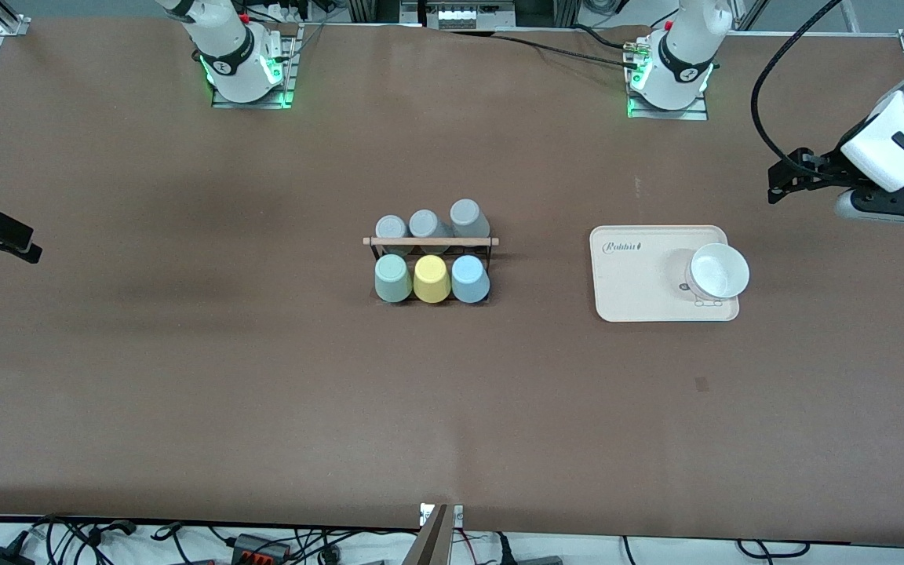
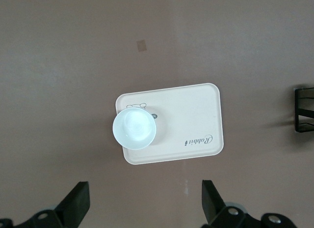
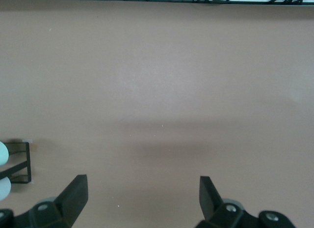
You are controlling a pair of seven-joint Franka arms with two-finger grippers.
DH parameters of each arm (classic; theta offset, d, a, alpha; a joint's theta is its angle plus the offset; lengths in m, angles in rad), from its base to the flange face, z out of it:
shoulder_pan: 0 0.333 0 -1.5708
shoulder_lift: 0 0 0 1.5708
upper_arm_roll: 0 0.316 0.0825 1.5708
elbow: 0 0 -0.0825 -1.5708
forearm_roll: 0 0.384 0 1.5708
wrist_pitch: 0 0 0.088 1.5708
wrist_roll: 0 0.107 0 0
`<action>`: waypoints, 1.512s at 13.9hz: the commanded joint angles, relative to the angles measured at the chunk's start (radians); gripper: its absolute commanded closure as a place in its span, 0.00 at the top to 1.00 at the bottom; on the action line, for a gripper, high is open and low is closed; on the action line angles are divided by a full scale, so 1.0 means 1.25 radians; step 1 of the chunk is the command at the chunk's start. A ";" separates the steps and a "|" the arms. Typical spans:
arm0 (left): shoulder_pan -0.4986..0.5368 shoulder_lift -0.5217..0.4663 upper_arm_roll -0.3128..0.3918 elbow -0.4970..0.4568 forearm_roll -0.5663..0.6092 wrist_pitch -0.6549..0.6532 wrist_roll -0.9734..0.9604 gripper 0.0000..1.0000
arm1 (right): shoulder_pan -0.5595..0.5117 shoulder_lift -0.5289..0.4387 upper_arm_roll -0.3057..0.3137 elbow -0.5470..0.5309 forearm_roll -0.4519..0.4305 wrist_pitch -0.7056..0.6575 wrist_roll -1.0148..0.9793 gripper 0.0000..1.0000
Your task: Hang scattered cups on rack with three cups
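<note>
1. The rack [image 1: 430, 242] stands mid-table; green cup [image 1: 392, 278], yellow cup [image 1: 431, 278] and blue cup [image 1: 469, 278] hang on its nearer side, three grey cups [image 1: 428, 223] on its farther side
2. Bare table [image 1: 185, 377] surrounds it; a tray [image 1: 632, 290] with a white bowl [image 1: 719, 271] lies toward the left arm's end
3. Left gripper [image 2: 145, 204] waits wide open over that end; right gripper [image 3: 142, 201] wide open over the other edge

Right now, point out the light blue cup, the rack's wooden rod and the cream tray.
light blue cup [image 1: 469, 278], front view, upturned base
wooden rod [image 1: 431, 241], front view, middle of its length
cream tray [image 2: 196, 110], left wrist view, bare surface
</note>
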 commanded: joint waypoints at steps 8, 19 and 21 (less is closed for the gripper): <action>0.001 0.000 -0.003 0.016 0.007 -0.016 -0.002 1.00 | -0.013 -0.204 0.009 -0.310 -0.014 0.108 -0.012 1.00; -0.007 0.003 -0.005 0.025 0.010 -0.013 -0.004 1.00 | -0.010 -0.227 0.011 -0.304 -0.026 0.081 -0.016 1.00; -0.025 0.005 -0.007 0.033 0.010 -0.015 -0.006 1.00 | -0.010 -0.228 0.011 -0.305 -0.026 0.076 -0.017 1.00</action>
